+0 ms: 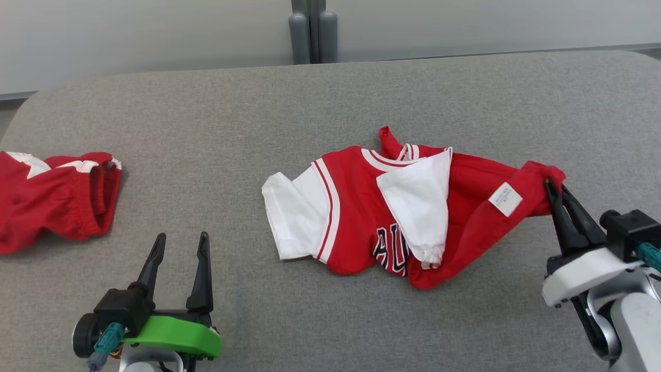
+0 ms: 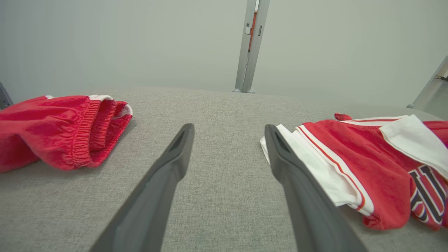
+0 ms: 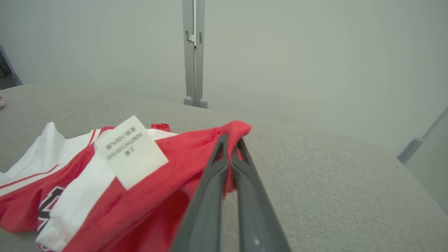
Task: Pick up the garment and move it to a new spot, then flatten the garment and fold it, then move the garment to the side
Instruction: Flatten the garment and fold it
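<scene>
Item 1: crumpled red-and-white jersey garment (image 1: pixel 356 206), lying right of centre on the grey fabric worktop (image 1: pixel 206 119). I see my right gripper (image 1: pixel 556 186) pinching its red corner, the one nearest the worktop's right edge.
Item 2: left gripper (image 1: pixel 182 235), fingers spread, near the front edge.
Item 3: red elastic-waisted shorts (image 1: pixel 51 201), at the left edge.
</scene>
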Robot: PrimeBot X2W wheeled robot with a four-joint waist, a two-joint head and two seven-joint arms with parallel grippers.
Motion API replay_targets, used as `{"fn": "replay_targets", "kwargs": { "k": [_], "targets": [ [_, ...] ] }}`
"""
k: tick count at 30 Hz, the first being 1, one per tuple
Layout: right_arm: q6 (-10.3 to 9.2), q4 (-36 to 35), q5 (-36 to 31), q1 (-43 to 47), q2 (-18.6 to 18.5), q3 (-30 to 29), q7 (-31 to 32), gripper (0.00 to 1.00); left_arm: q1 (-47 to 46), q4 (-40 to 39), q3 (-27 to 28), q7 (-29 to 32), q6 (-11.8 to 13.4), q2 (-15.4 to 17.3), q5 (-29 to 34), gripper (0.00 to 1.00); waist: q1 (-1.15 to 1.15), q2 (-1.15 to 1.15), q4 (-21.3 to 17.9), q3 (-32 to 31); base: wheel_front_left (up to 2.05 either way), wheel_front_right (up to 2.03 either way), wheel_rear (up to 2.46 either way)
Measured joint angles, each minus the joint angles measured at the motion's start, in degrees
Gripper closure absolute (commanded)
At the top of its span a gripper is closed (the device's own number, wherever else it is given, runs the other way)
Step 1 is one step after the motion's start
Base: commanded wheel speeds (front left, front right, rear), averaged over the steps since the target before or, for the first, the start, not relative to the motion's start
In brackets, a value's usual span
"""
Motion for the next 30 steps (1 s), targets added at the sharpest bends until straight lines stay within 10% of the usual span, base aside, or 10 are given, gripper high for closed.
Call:
{"fn": "replay_targets", "kwargs": {
  "k": [8,9,10,30],
  "targets": [
    [0.00,2.3,0.0,8.5,5.9,-10.1,-0.2,1.00,-0.2,0.0,-0.3,0.0,0.0,0.5,0.0,0.00,0.00,0.00,0.2,-0.1,0.00,0.00,0.00],
    [0.00,3.0,-0.3,9.1,6.4,-10.9,-0.5,0.39,-0.2,0.0,-0.3,0.0,0.0,0.5,0.0,0.00,0.00,0.00,0.3,-0.2,0.00,0.00,0.00],
    [0.00,3.5,-0.6,9.4,6.7,-11.5,-0.5,0.00,-0.1,0.0,-0.2,0.0,0.0,0.5,0.0,0.00,0.00,0.00,0.3,-0.3,0.00,0.00,0.00],
    [0.00,-6.8,-4.1,8.9,13.0,-11.3,-4.7,0.00,-0.7,0.0,-0.9,0.0,0.0,1.3,0.3,0.00,0.00,0.00,0.3,-0.4,0.00,0.00,0.00]
  ]
}}
